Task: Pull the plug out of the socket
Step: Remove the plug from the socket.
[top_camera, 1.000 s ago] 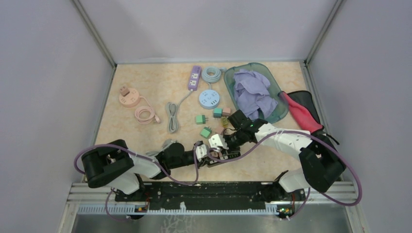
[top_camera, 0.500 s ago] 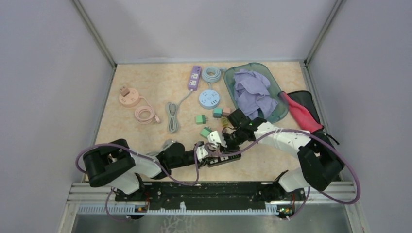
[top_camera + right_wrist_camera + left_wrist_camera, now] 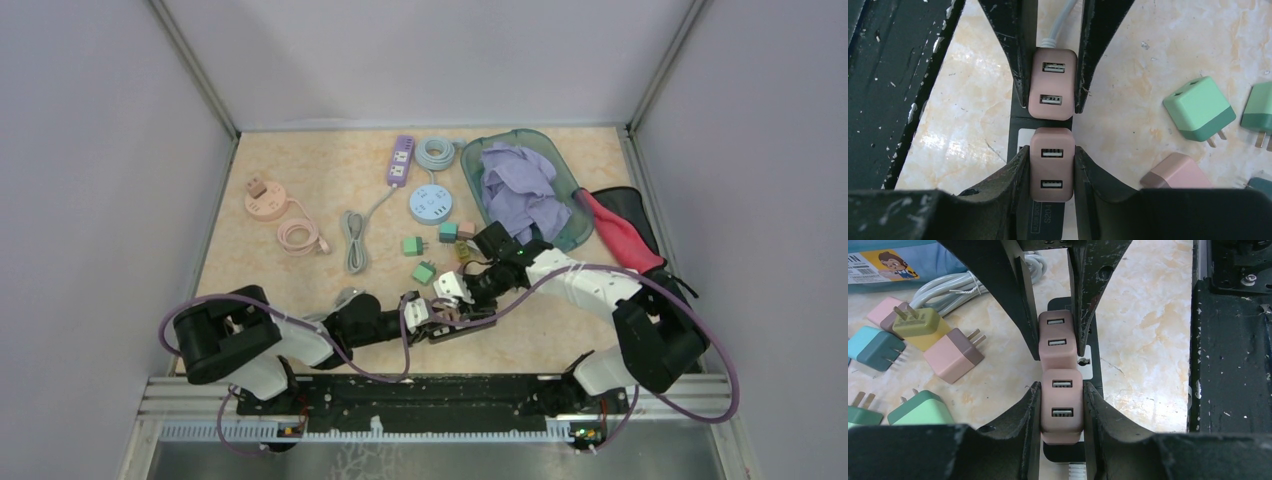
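Note:
A black socket strip [image 3: 470,322] lies near the table's front edge, with two pink two-port USB plugs standing on it end to end. In the left wrist view my left gripper [image 3: 1062,390] is shut on the nearer pink plug [image 3: 1062,407], its fingers pressed against both sides. In the right wrist view my right gripper [image 3: 1052,150] is shut on the other pink plug [image 3: 1052,170], with the strip's label [image 3: 1048,217] below it. Each view shows the other arm's fingers clamping the farther plug [image 3: 1052,90]. From above, the left gripper [image 3: 420,312] and right gripper [image 3: 455,290] meet over the strip.
Loose green [image 3: 425,270], teal, olive [image 3: 920,325] and pink [image 3: 1173,172] plugs lie just behind the strip. Farther back are a grey cable [image 3: 353,240], a blue round socket [image 3: 432,205], a purple strip [image 3: 401,160], a pink round socket [image 3: 265,200] and a teal tray [image 3: 565,190] with a purple cloth.
Both grippers stay clamped on their plugs. The right gripper and the strip have shifted a little over the table; the left arm has barely moved.

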Available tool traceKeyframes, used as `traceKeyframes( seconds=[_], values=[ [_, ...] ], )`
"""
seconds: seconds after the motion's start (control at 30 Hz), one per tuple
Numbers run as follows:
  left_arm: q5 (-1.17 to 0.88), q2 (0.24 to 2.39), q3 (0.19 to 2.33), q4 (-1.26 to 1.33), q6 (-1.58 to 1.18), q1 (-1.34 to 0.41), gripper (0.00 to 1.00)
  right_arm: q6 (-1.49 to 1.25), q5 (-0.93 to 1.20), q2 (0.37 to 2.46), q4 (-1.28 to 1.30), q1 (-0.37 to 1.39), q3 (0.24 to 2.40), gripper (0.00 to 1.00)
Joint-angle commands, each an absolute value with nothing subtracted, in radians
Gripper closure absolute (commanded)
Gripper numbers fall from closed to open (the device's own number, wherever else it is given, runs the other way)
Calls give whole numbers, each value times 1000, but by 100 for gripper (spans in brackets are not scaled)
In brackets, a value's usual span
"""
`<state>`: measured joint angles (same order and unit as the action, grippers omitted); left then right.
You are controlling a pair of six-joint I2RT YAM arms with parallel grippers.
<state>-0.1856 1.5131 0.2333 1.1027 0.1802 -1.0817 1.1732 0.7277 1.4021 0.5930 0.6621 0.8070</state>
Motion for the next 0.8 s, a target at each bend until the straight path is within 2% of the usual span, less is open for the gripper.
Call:
traceKeyframes(
  seconds=[0.0, 0.37, 0.57, 0.77],
  values=[
    [-187, 1545, 216, 1063, 178, -1071, 99, 1287, 846, 1399, 645, 669, 817, 100],
    [-204, 1558, 225, 1062, 173, -1060, 99, 960, 862, 1401, 411, 695, 823, 100],
    [-203, 1552, 217, 1066, 171, -1057, 99, 983, 862, 1396, 451, 620, 838, 100],
    [-211, 1552, 215, 1068, 168, -1049, 99, 1144, 868, 1376, 568, 584, 839, 100]
  ],
)
